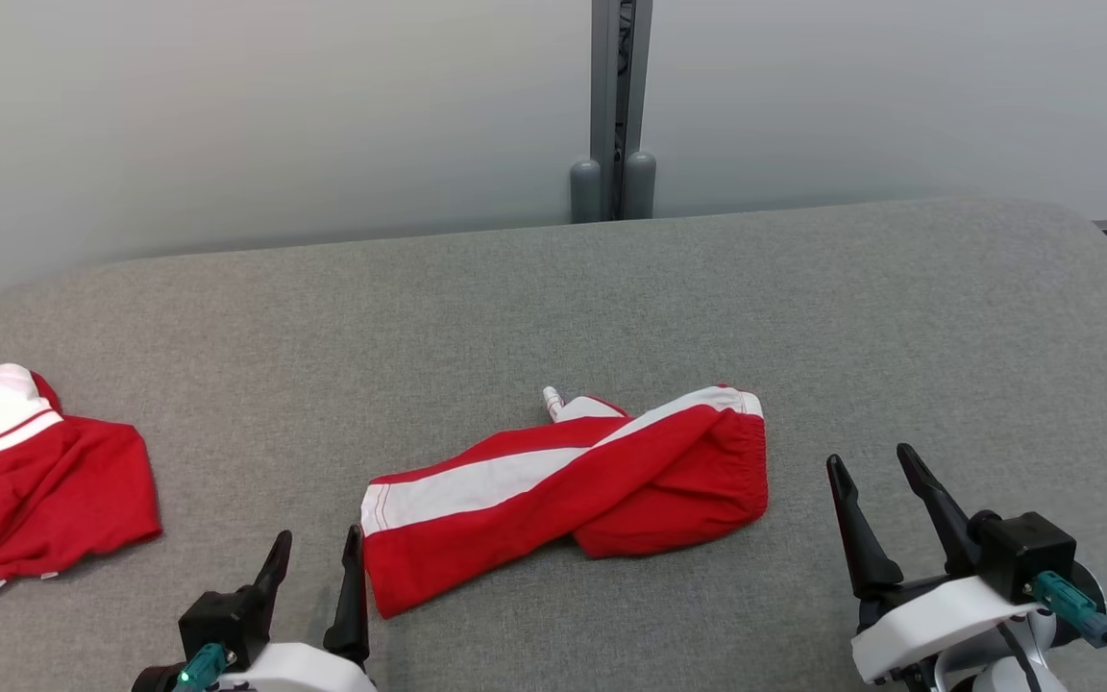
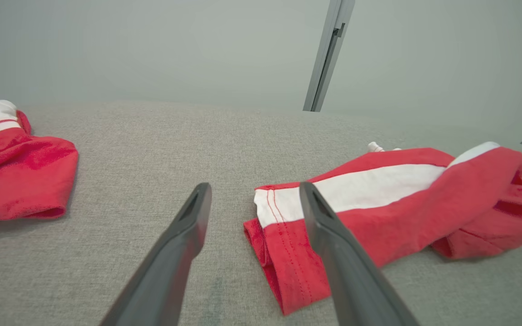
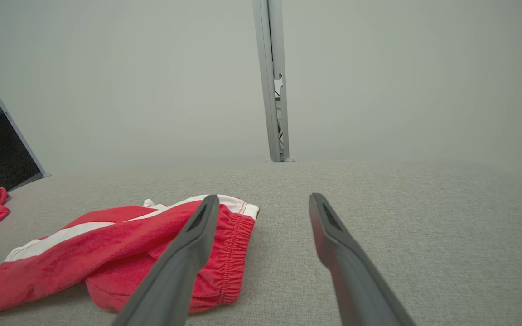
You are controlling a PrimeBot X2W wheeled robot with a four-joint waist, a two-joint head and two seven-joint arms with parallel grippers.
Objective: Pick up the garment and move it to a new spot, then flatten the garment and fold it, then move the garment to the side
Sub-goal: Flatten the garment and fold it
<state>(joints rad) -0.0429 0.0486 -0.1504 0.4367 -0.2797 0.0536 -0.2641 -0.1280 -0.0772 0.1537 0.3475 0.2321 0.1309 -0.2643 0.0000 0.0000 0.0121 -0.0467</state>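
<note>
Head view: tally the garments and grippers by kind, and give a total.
Red-and-white garments: 2 (middle garment, left-edge garment)
Grippers: 2 (left gripper, right gripper, both open)
Total: 4

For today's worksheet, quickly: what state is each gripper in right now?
Left gripper: open, holding nothing.
Right gripper: open, holding nothing.
</note>
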